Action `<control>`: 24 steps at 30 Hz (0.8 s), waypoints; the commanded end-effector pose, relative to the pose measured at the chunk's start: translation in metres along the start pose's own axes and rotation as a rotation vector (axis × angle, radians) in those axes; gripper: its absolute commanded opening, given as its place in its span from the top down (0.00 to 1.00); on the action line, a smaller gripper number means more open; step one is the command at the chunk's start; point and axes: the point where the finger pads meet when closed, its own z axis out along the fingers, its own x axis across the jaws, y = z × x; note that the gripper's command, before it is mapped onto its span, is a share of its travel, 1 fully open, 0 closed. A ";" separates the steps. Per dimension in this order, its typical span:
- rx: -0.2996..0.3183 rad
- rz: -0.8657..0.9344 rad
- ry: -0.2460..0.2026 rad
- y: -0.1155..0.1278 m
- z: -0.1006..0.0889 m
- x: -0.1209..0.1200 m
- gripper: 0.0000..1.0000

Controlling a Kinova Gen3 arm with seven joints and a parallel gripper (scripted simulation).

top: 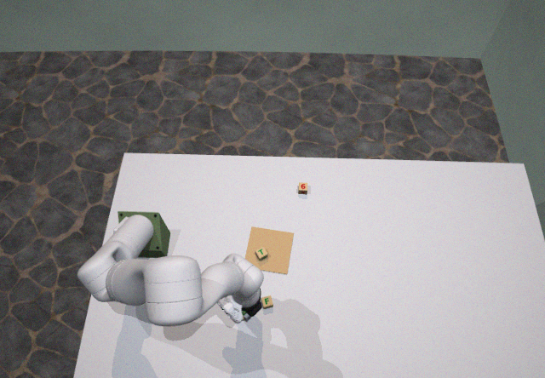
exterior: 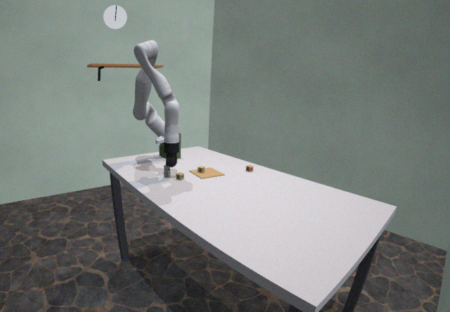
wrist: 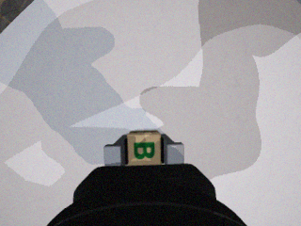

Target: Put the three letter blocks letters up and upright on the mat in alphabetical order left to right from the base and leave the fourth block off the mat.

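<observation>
- White rectangular tabletop (exterior: 275, 221), green walls, stone-pattern floor.
- Black two-finger gripper (wrist: 145, 151) low over the table near the edge by the robot's green base (top: 161, 233); grey fingers half-closed, flanking small wooden block with green B (wrist: 145, 150), touching its sides.
- Wooden F block (top: 266, 301) just beside.
- Wooden T block (top: 261, 253) on tan square mat (top: 277, 242).
- Wooden block with red 6 (top: 302, 186) off the mat, toward the far edge.
</observation>
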 end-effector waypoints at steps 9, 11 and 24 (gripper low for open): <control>-0.001 0.000 -0.001 0.000 0.000 0.000 0.43; -0.001 0.000 -0.001 0.000 0.000 0.000 0.43; -0.001 0.000 -0.001 0.000 -0.006 0.000 0.43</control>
